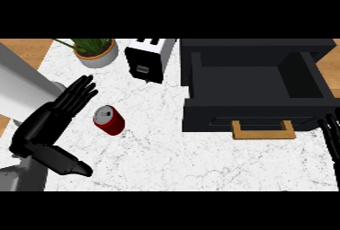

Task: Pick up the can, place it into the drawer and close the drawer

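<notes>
Head view, steeply down, counter (pixel 199 157) near

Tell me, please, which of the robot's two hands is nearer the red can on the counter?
The left hand: its straight fingers reach up just left of the red can, while the right hand shows only at the view's right edge, beyond the open drawer.

No text, label or number is legible anywhere.

So the left hand (pixel 48 128) comes in from the lower left on its grey forearm, wide open, fingers (pixel 78 95) straight and fanned out toward the upper right, thumb (pixel 66 162) sticking out low toward the right. The right hand (pixel 331 137) only peeks in at the right edge, just some straight fingers showing, at rest.
</notes>
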